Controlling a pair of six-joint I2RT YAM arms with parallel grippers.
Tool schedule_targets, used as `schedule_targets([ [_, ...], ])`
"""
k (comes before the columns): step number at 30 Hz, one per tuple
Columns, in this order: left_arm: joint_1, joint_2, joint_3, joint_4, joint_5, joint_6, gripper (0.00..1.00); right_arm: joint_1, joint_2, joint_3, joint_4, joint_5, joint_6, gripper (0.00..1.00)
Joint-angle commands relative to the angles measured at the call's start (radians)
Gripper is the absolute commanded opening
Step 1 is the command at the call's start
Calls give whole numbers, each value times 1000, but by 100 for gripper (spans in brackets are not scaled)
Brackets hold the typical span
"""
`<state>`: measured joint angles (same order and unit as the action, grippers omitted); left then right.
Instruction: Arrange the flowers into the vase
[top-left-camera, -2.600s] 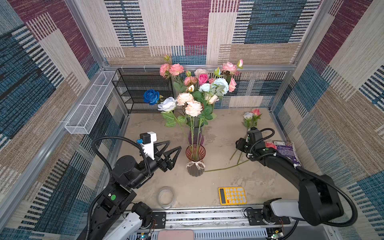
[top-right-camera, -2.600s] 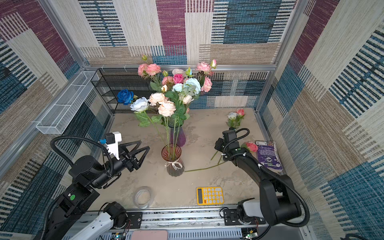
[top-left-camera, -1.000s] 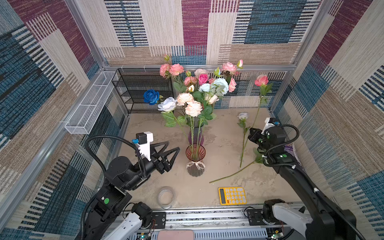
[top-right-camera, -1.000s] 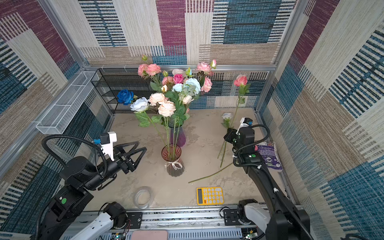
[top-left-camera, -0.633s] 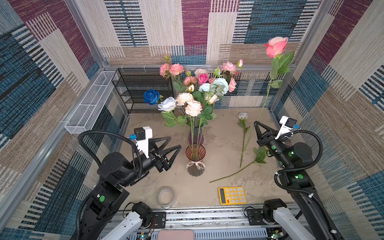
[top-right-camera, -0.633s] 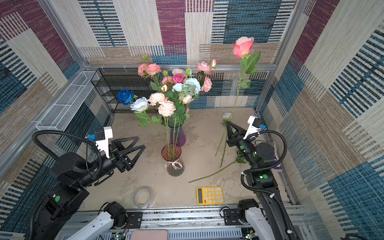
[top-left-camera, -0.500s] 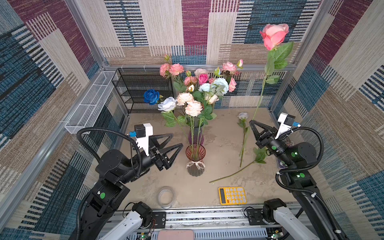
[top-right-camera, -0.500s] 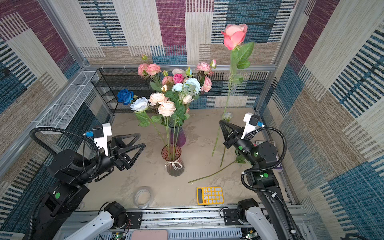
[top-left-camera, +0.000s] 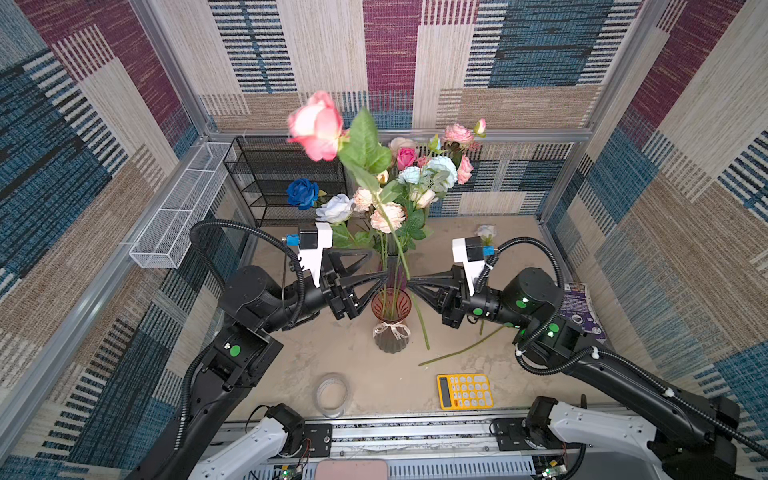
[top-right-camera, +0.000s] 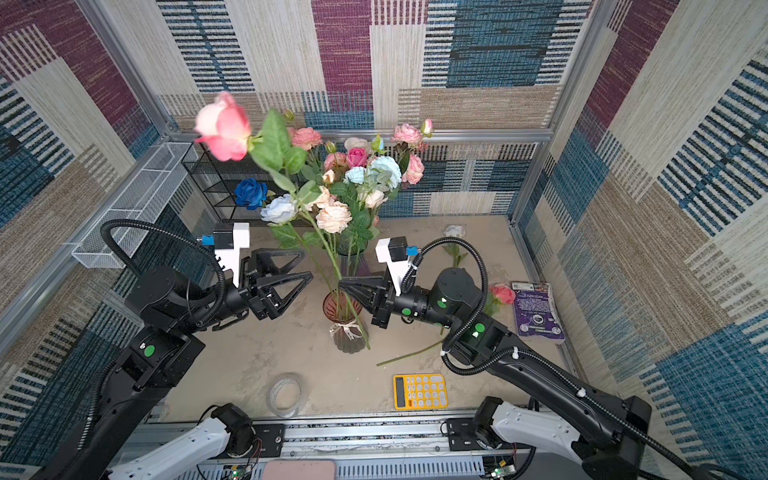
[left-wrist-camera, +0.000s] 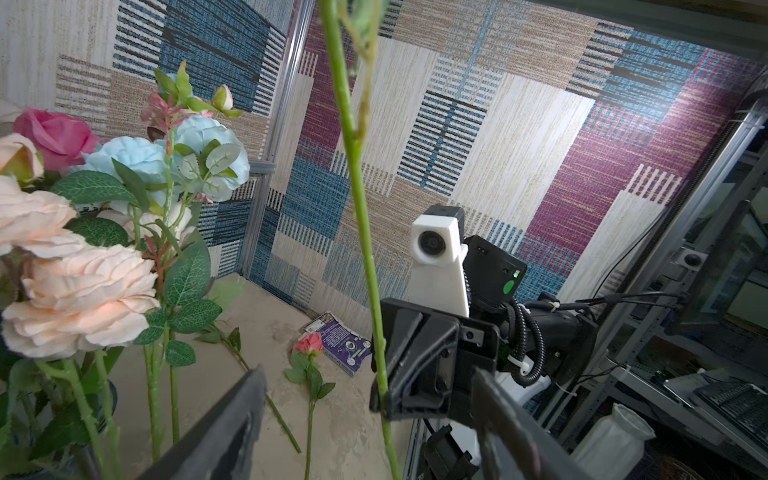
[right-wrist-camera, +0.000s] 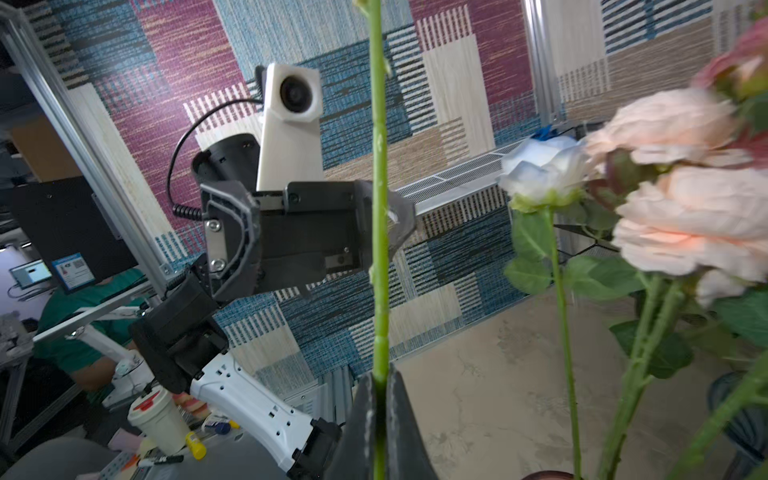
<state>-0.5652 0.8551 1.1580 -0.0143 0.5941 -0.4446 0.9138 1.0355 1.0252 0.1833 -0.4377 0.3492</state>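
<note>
Right pincer (top-left-camera: 409, 286) is shut on the stem of the pink rose (top-left-camera: 316, 126) just right of the vase (top-left-camera: 390, 328), left pincer (top-left-camera: 377, 264) gaping empty; handing over, I reckon, so next the left must close on the stem.

pink rose (top-left-camera: 316, 132), yellow calculator (top-left-camera: 464, 391) — deep-blue rose (top-left-camera: 302, 193)

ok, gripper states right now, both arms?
Left gripper: open, holding nothing.
Right gripper: shut on the pink rose stem.
</note>
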Motion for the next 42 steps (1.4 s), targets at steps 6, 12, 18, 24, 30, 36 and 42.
schedule_targets([
  [6,1,16,6,52,37,-3,49,72,55,33,5,46,-50,0],
  [12,1,11,18,46,38,10,5,73,54,20,-5,61,-49,0],
  [18,1,16,62,-21,7,68,0,74,19,-1,-39,129,-47,39],
  [24,2,61,184,-162,-73,228,0,74,-85,-41,-97,259,-68,52],
  [30,1,150,291,-218,-166,374,0,74,-177,-56,-147,342,-80,52],
  [36,1,220,237,-176,-199,385,0,74,-226,-70,-173,377,-81,53],
  [42,1,228,55,-68,-231,326,0,74,-249,-89,-180,400,-81,53],
])
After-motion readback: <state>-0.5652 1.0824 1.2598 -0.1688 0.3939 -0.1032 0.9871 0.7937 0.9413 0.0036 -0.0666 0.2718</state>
